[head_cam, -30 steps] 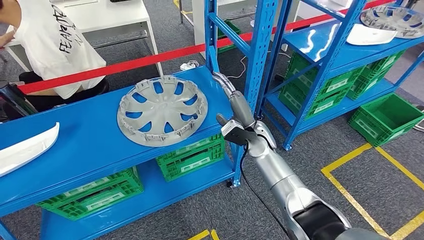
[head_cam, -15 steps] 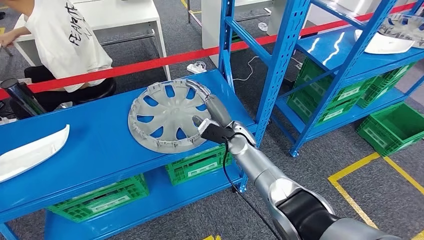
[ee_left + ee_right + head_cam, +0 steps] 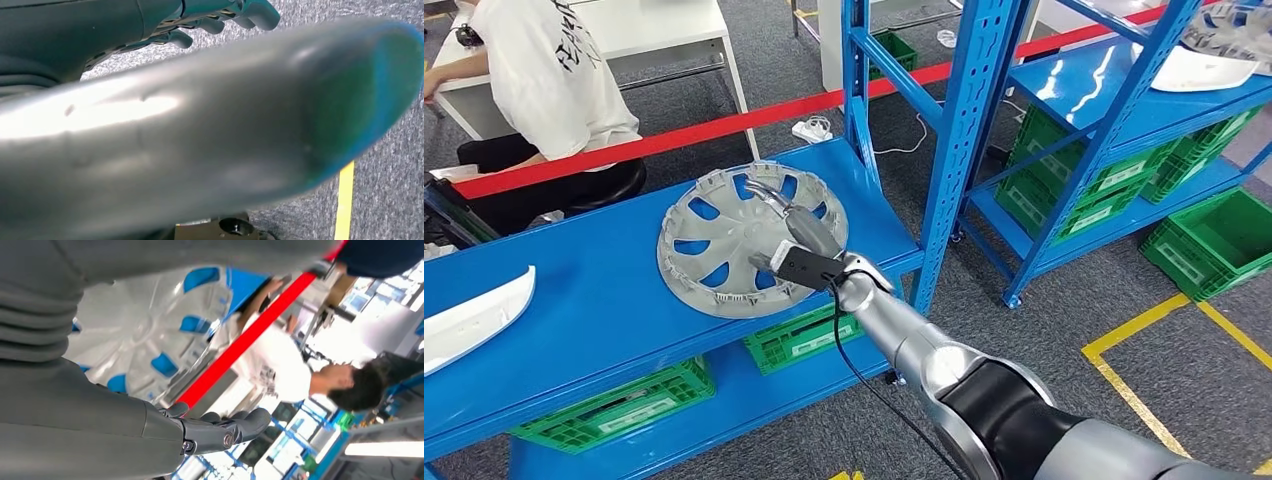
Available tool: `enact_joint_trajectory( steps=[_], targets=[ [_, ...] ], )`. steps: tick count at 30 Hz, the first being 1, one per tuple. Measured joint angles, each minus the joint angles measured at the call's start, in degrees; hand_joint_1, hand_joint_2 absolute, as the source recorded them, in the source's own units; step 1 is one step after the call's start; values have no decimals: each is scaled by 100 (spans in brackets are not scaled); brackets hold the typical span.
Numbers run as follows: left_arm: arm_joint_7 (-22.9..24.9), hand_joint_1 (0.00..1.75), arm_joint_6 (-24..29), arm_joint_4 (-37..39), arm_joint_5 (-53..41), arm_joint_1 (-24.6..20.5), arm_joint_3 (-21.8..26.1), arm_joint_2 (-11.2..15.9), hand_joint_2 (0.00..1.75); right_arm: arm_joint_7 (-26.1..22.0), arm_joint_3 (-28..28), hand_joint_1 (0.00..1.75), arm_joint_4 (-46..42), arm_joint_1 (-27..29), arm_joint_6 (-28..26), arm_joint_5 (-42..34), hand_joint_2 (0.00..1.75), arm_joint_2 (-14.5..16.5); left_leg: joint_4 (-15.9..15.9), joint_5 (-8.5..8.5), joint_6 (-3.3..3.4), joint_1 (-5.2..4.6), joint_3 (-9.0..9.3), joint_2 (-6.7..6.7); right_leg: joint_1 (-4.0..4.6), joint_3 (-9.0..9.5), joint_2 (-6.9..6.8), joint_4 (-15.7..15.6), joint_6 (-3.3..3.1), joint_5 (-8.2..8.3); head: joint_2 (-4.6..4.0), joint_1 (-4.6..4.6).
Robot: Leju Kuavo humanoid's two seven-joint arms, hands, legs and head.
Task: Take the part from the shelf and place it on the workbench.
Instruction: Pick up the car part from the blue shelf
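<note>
A grey wheel cover (image 3: pixel 709 250) lies flat on the top board of the blue shelf (image 3: pixel 594 300). My right hand (image 3: pixel 796 235) reaches over its right half, fingers stretched toward the hub, holding nothing. In the right wrist view the wheel cover (image 3: pixel 145 330) lies just beyond my right hand (image 3: pixel 100 410), whose thumb (image 3: pixel 220 432) stands apart from it. Whether the fingers touch the cover I cannot tell. My left hand (image 3: pixel 150 20) hangs over the grey carpet, its dark fingers (image 3: pixel 250 10) loose and holding nothing.
A white curved part (image 3: pixel 474 312) lies at the shelf's left end. Green crates (image 3: pixel 799 330) sit on the lower board. A blue upright (image 3: pixel 954 130) rises right of my arm. A seated person (image 3: pixel 544 70) is behind the red tape (image 3: pixel 724 120). A second shelf (image 3: pixel 1104 80) stands at right.
My right hand has swung left from beside the blue upright to over the wheel cover's right half. The head view has shifted a little as well.
</note>
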Motion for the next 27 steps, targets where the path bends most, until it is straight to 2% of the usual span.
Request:
enact_joint_trajectory(
  steps=[4, 9, 19, 27],
  targets=[
    [-6, 0, 0, 1, -13, 1, 0, -10, 0, 5, 87, 0, 300, -118, 115, 1, 175, 168, -3, 7, -46, 1, 6, 1, 0, 10, -1, 0, -1, 0, -1, 1],
    [-10, 0, 0, 1, -24, 2, 0, -27, 0, 122, 225, 0, 596, -185, 214, 95, 175, 343, -2, 8, -48, 0, 21, 0, -3, 31, -3, -14, 1, 2, 0, 2],
    [-42, 0, -6, 1, -44, -2, 0, -71, 0, 783, 592, 0, 1036, -403, 205, 471, 175, 511, 0, 3, -41, -3, 25, 0, -7, 48, -3, -42, 13, 9, -1, 1],
    [-61, 0, -8, 1, -2, -30, 2, -108, 0, 1679, 965, 0, 1203, -473, -354, 1046, 175, 517, 1, 1, -39, -5, 27, 0, -7, 51, -2, -48, 14, 9, -1, 2]
  ],
)
